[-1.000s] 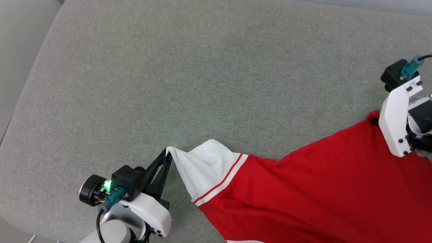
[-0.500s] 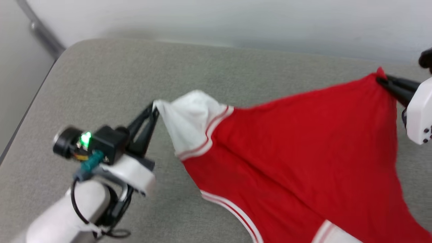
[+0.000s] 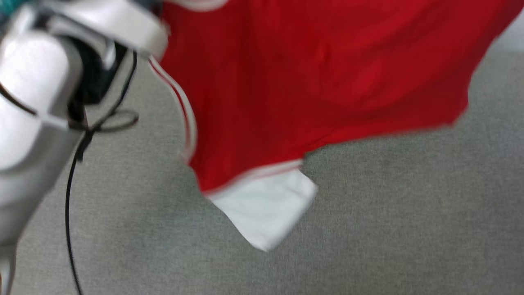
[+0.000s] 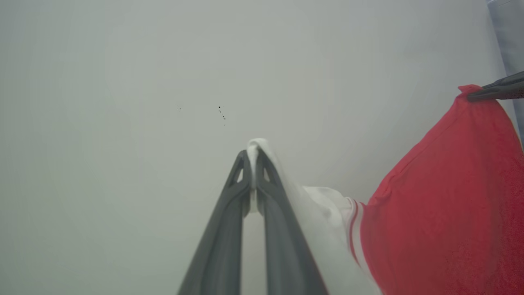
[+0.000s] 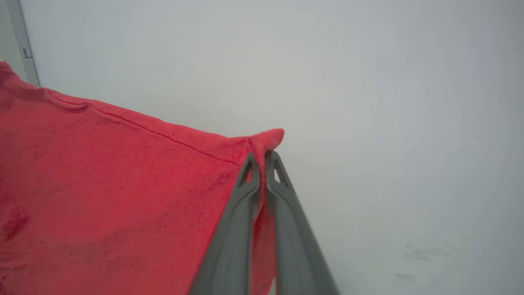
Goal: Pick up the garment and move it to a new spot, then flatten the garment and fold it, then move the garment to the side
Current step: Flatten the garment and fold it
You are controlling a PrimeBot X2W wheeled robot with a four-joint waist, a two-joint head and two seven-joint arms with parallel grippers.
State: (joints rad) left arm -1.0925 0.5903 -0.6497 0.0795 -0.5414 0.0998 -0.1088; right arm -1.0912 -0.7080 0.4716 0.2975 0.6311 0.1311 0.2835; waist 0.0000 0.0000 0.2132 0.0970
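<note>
The garment (image 3: pixel 311 78) hangs in the air above the grey cushion, a red jersey with a white sleeve (image 3: pixel 266 209) dangling at its lowest point. My left gripper (image 4: pixel 253 157) is shut on the tip of the other white sleeve (image 4: pixel 323 213), held up against a pale wall. My right gripper (image 5: pixel 262 157) is shut on a red corner of the garment (image 5: pixel 123 184), also raised. The right gripper's fingertips (image 4: pixel 491 91) also show in the left wrist view, pinching that red corner. My left forearm (image 3: pixel 37 94) fills the head view's upper left, blurred.
A grey upholstered surface (image 3: pixel 389 213) spreads below the hanging cloth. A pale wall (image 5: pixel 389 123) stands behind both raised grippers, with a thin metal strip (image 5: pixel 24 45) at the left of the right wrist view. A black cable (image 3: pixel 69 196) hangs from my left arm.
Both grippers have lifted the garment off the grey surface into the air. The head camera has shifted, and the lower white sleeve now hangs free.
</note>
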